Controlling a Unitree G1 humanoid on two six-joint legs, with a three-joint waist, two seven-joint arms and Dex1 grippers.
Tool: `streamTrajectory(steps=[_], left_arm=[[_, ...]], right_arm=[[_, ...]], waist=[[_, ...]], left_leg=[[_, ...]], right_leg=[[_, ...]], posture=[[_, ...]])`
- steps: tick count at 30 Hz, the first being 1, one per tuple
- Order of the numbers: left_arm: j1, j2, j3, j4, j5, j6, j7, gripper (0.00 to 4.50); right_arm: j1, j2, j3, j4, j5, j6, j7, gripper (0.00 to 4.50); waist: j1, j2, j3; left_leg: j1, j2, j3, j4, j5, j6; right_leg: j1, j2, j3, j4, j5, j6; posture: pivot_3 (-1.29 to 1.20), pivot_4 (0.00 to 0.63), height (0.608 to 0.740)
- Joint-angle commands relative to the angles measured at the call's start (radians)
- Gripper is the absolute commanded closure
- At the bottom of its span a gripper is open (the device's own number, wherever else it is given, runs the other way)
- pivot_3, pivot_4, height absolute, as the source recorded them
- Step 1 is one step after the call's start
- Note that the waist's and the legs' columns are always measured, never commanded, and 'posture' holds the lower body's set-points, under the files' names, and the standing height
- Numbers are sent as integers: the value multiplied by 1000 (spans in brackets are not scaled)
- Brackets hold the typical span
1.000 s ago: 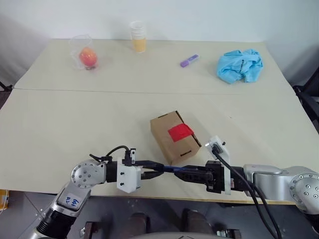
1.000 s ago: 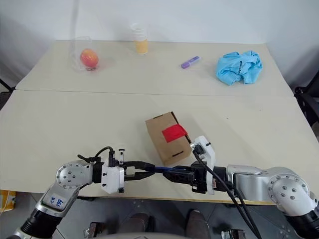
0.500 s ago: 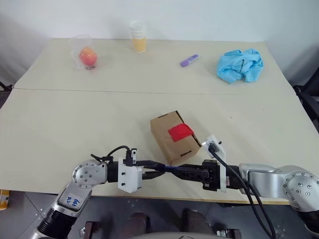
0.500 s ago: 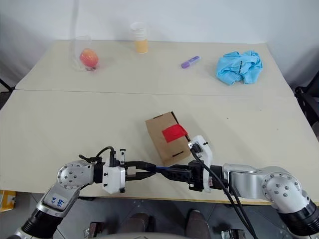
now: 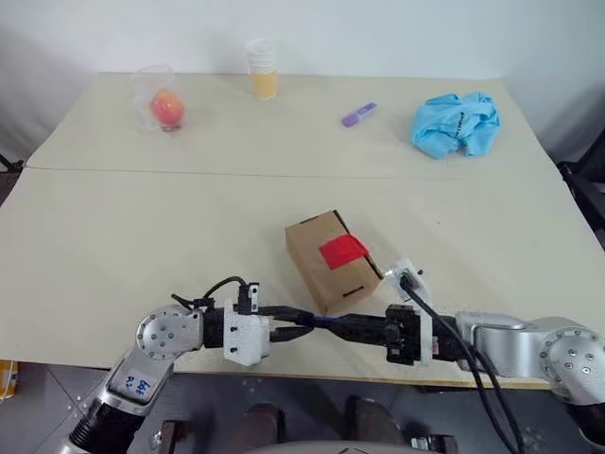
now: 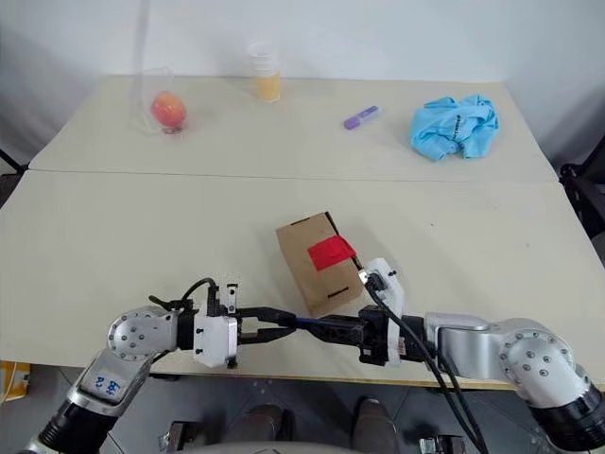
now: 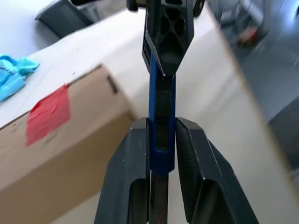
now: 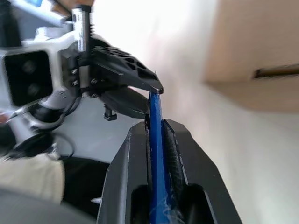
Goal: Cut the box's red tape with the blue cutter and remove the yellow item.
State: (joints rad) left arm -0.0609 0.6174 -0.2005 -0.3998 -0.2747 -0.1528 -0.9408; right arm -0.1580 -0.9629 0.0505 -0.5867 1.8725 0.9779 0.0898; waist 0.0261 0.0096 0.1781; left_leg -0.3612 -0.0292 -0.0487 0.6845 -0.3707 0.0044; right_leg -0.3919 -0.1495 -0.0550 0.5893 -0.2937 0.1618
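Two grippers meet at the front edge of the desk (image 5: 113,236), and both are clamped on the blue cutter (image 5: 326,323). The left gripper (image 5: 304,320) squeezes one end of it between its black fingers (image 7: 131,177). The right gripper (image 5: 352,327) squeezes the other end. The cutter lies level between them, just above the desk edge.

Just behind the cutter sits the brown box (image 5: 326,257), near the middle of the desk's front half. Its flaps are shut and the red tape (image 5: 341,250) sticks across its top. I cannot see the yellow ball.

Far back, near the left corner, a red fruit (image 5: 166,104) sits in clear plastic. Next to it stands a cup of orange drink (image 5: 264,71). A purple marker (image 5: 359,114) lies near the back edge, and a blue cloth (image 5: 456,124) is bunched up near the back right corner.
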Motion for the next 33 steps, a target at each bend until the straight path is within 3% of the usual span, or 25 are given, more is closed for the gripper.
streamTrajectory(steps=[1,5,6,9,13,18,21,26,33], left_arm=[[47,67,193,-23,-233,213,29,4060],[46,137,359,66,-407,378,12,4060],[24,137,397,115,-429,401,16,4500],[-19,128,452,208,-444,431,10,4500],[-69,112,418,286,-418,444,-44,4500],[-165,48,310,268,-393,479,-69,4500],[-267,5,231,272,-371,513,-88,4500],[-482,-72,106,346,-281,582,-48,4500],[-637,-155,-1,439,-128,638,33,4500]], right_arm=[[91,-112,-187,-36,63,55,128,4386],[247,-204,-451,-14,86,137,282,4386],[277,-213,-521,3,68,159,319,4386],[332,-224,-645,38,19,196,389,4386],[366,-238,-783,107,-110,233,468,4386],[353,-289,-840,179,-312,253,602,4386],[275,-340,-803,215,-353,242,636,4386],[-10,-427,-580,273,-318,210,577,4386],[-563,-336,-172,334,-366,322,382,4386]], waist=[[1,0,0],[2,0,0],[2,0,0],[2,-2,1],[2,-2,1],[5,-3,1],[2,-3,1],[-3,-3,1],[-11,-5,3]], left_leg=[[0,0,0,0,0,0],[0,-2,1,0,1,-1],[0,-2,2,0,1,-1],[3,-2,3,0,1,0],[4,-3,4,0,1,0],[3,-5,4,0,1,1],[2,-6,4,0,1,1],[2,-5,4,0,2,-1],[-1,-5,3,0,3,-1]], right_leg=[[0,0,0,0,0,0],[1,3,-3,0,0,0],[1,3,-3,1,0,0],[4,2,-2,1,0,0],[4,2,-2,1,0,0],[4,1,0,1,0,0],[3,1,0,1,1,0],[1,2,1,2,1,1],[-3,2,2,1,1,2]], posture=[[0,150,740],[0,150,740],[0,150,740],[0,150,740],[0,150,740],[0,150,740],[0,150,740],[0,150,740],[0,150,740]])
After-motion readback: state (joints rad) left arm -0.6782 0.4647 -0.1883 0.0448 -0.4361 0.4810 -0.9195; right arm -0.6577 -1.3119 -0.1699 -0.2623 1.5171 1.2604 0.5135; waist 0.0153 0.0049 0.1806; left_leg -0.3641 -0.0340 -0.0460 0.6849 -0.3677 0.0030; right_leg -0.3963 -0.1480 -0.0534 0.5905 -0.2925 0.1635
